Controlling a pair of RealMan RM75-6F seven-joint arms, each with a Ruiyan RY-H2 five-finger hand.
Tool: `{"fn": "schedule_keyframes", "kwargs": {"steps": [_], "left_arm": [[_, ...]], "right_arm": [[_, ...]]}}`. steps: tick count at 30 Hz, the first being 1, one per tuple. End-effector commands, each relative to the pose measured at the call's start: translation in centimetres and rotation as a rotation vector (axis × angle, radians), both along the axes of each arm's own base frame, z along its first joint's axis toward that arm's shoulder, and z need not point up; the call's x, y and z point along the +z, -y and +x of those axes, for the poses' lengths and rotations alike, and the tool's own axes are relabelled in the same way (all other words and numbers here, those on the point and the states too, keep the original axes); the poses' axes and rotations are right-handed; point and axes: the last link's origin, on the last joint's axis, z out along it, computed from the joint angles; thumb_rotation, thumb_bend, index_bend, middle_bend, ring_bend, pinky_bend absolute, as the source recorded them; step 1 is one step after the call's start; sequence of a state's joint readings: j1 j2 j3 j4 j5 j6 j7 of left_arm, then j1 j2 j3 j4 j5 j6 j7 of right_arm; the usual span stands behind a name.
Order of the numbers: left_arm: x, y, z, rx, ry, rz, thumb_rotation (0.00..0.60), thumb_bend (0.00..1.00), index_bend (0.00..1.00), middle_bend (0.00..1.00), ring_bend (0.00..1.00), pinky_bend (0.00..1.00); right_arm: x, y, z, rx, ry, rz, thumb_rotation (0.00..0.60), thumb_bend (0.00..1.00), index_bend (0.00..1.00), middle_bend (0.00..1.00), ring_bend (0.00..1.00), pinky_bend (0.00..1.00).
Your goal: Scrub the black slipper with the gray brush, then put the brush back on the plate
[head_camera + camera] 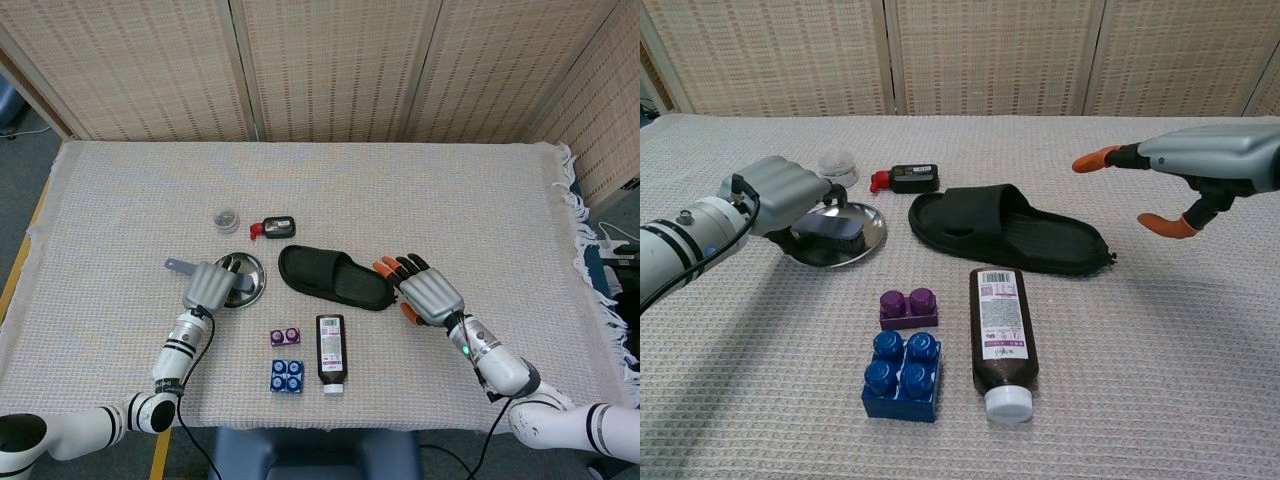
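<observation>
Releasing gray brush (830, 231) on plate (868, 243), left hand (780, 190) fingers curled, right hand (1185, 170) fingers spread beside black slipper (1015, 232).

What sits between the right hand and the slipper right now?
Nothing: only bare woven cloth separates the right hand from the black slipper, its fingers just off the near end in the head view.

Grey-shelled hands, orange-tipped fingers (1095, 159) (right side), white forearms, black cables
</observation>
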State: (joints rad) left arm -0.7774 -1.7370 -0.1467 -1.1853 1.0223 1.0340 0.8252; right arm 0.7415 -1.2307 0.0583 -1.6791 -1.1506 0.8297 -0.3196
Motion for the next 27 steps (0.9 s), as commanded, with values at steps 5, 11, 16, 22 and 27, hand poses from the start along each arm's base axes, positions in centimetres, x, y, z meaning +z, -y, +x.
{"fn": "schedule_keyframes", "kwargs": {"steps": [5, 11, 16, 22, 27], "left_arm": [[2.6, 0.8, 0.9, 0.012, 0.068, -0.017, 0.600, 0.43, 0.13, 0.12, 0.66, 0.91], [9.6, 6.3, 0.0, 0.067, 0.414, -0.118, 0.600, 0.42, 0.03, 0.02, 0.05, 0.31], [14.7, 15.3, -7.8, 0.093, 0.550, -0.120, 0.600, 0.41, 0.00, 0.00, 0.00, 0.11], [18.1, 20.3, -13.7, 0.134, 0.557, 0.183, 0.600, 0.41, 0.00, 0.00, 0.00, 0.09], [19.2, 20.0, -13.8, 0.064, 0.537, 0.264, 0.600, 0.41, 0.00, 0.00, 0.00, 0.10]], "right_arm": [[0.8, -0.4, -0.6, -0.008, 0.003, -0.034, 0.600, 0.37, 0.00, 0.00, 0.00, 0.00], [3.9, -4.2, -4.7, -0.046, -0.063, -0.149, 0.600, 0.19, 0.00, 0.00, 0.00, 0.00], [5.5, -9.8, -9.9, -0.079, -0.220, -0.294, 0.600, 0.19, 0.00, 0.00, 0.00, 0.00], [7.5, -14.7, -14.2, -0.208, -0.270, -0.447, 0.600, 0.19, 0.00, 0.00, 0.00, 0.00], [8.5, -15.2, -13.7, -0.213, -0.228, -0.472, 0.600, 0.19, 0.00, 0.00, 0.00, 0.00]]}}
